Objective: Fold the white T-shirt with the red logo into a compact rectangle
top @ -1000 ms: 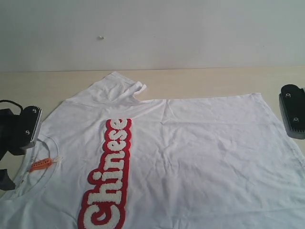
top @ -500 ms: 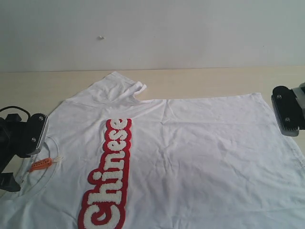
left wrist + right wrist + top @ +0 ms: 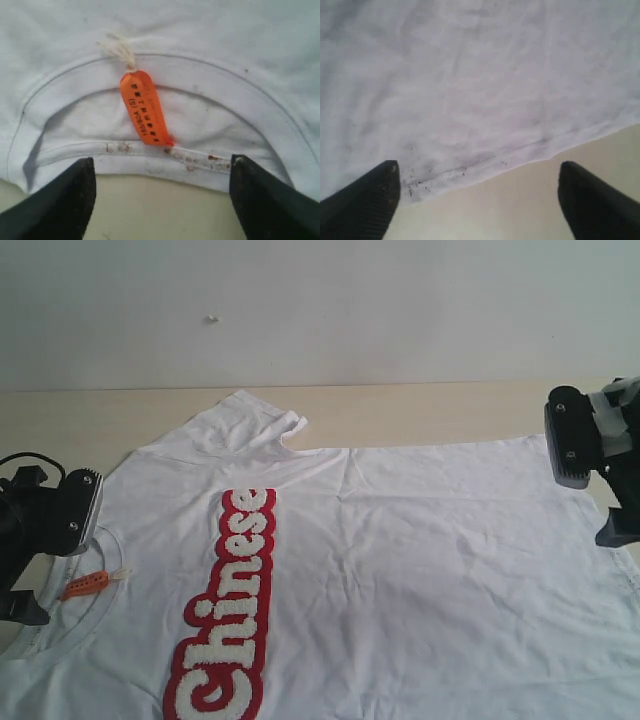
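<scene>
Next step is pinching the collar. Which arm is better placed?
Left. The left pincer, open, sits right at the collar edge, beside the orange tag. The right pincer, also open, is at the opposite hem of the T-shirt.

T-shirt [image 3: 420, 560] spread flat on the table [image 3: 400, 410], collar left, hem right. Logo [image 3: 228, 610] runs front to back, left of centre. Tag [image 3: 85, 585] lies inside the collar, left pincer [image 3: 52, 558] just beside it; right pincer [image 3: 592, 490] at the hem.
</scene>
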`<action>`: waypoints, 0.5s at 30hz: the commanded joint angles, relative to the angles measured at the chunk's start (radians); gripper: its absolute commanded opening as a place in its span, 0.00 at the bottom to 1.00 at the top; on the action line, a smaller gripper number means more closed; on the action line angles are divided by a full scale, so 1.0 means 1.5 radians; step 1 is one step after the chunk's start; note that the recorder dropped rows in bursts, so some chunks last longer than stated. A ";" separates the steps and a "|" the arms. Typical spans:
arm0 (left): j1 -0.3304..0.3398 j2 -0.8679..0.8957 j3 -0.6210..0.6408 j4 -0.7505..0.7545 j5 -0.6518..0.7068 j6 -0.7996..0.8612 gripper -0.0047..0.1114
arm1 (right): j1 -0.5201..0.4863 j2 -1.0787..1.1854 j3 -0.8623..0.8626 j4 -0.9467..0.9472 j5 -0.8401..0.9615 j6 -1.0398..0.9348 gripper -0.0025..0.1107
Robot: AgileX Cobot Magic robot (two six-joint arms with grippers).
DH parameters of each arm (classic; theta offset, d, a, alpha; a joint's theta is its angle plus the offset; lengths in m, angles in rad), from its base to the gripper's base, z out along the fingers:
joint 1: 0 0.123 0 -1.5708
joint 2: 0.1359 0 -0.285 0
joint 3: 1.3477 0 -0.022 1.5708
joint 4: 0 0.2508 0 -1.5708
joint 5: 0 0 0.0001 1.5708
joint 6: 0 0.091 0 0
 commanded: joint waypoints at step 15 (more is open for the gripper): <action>0.000 0.005 0.007 0.003 -0.005 0.005 0.66 | -0.047 0.080 0.002 -0.087 0.082 -0.008 0.95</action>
